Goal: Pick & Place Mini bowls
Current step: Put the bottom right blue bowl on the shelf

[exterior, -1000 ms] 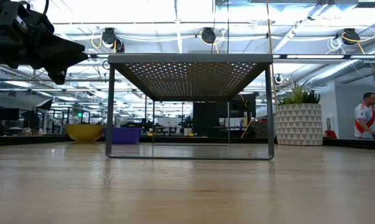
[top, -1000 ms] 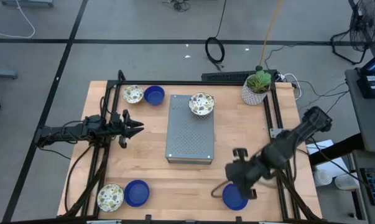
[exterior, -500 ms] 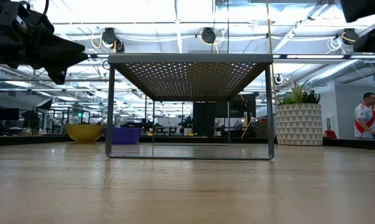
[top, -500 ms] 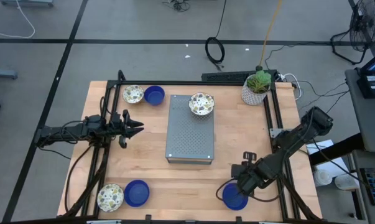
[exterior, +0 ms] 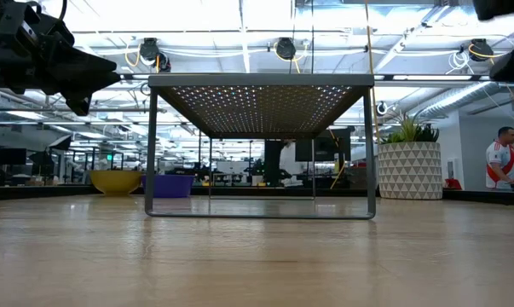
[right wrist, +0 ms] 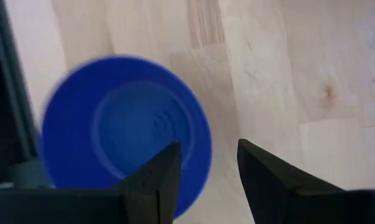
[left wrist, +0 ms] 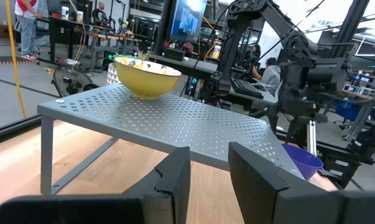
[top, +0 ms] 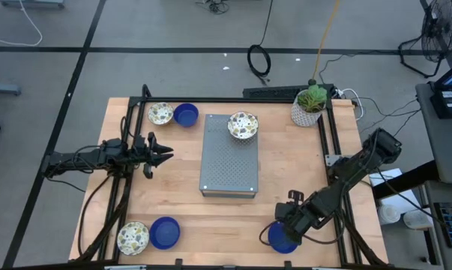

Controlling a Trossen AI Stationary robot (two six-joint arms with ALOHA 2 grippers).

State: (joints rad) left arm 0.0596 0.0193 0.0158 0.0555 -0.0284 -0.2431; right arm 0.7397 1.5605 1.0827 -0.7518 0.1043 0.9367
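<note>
The blue bowl (top: pixel 282 239) near the table's front right corner lies right under the right gripper (top: pixel 287 219), which hangs over it with its fingers parted a narrow way and nothing between them. In the right wrist view the bowl (right wrist: pixel 126 148) shows blurred from above, its near part hidden behind the fingers, with the far side of that rim just off the left finger (right wrist: pixel 155 180); the gripper looks offset from the bowl's centre toward the table's middle. I judge the bowl light, stiff and glossy, likely glazed or hard plastic, so it will slip if pinched on its curved wall; the best hold is across the rim, one finger inside and one outside, with a gentle squeeze because it may chip. The gap seems wide enough for a rim grip and too small to span the whole bowl. Farther out, a speckled bowl (top: pixel 243 125) sits on the back end of the grey rack (top: pixel 228 161) at the table's centre. A speckled bowl (top: pixel 160 114) and a blue one (top: pixel 186 115) sit side by side near the back left corner, and another such pair (top: pixel 148 235) near the front left corner. The plant pot (top: pixel 309 107) stands at the back right corner. The left gripper (top: pixel 164 153) waits by the left edge, its fingers slightly apart and empty.
</note>
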